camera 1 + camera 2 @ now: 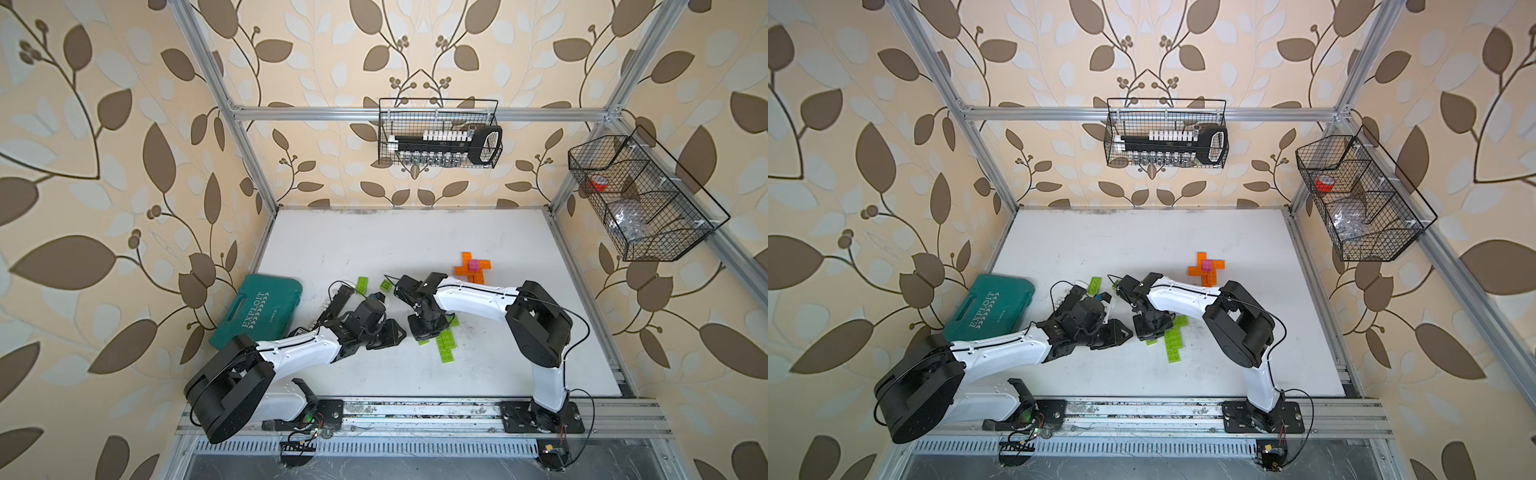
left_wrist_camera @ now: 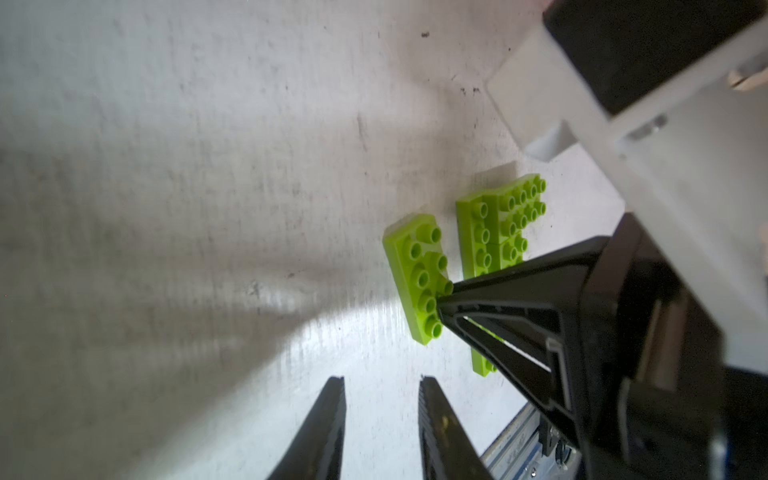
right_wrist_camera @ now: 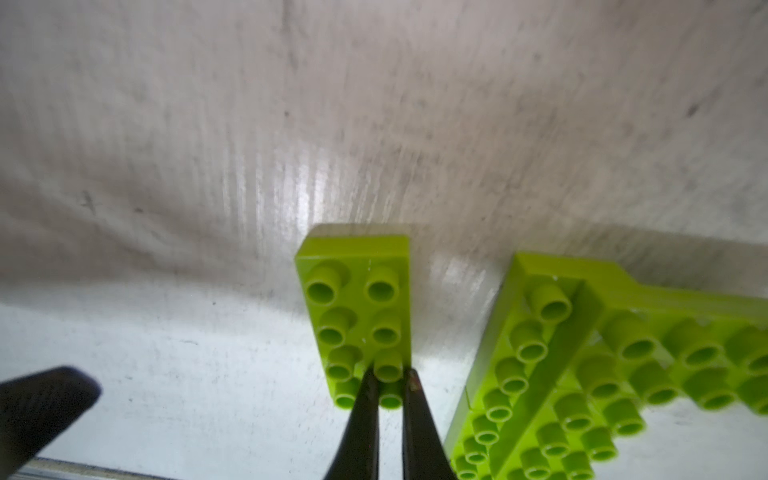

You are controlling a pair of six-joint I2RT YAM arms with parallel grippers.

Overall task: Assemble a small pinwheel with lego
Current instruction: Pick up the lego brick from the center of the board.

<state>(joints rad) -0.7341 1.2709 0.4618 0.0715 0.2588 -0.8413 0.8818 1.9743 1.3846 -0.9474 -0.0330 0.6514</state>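
Observation:
My right gripper points down and is shut on the near end of a loose lime-green lego brick lying on the white table; one finger sits between its stud rows, the other on its outer edge. Right beside it lies a lime-green assembly of joined bricks. My left gripper hovers just to the left of that brick, its jaws apart with only table between them. An orange cross with a pink square brick on top lies farther back. In both top views, a lime-green oblong brick and a small green square one lie behind the arms.
A teal tool case lies at the table's left edge beside my left arm. A wire basket hangs on the back wall and another on the right wall. An aluminium rail runs along the front.

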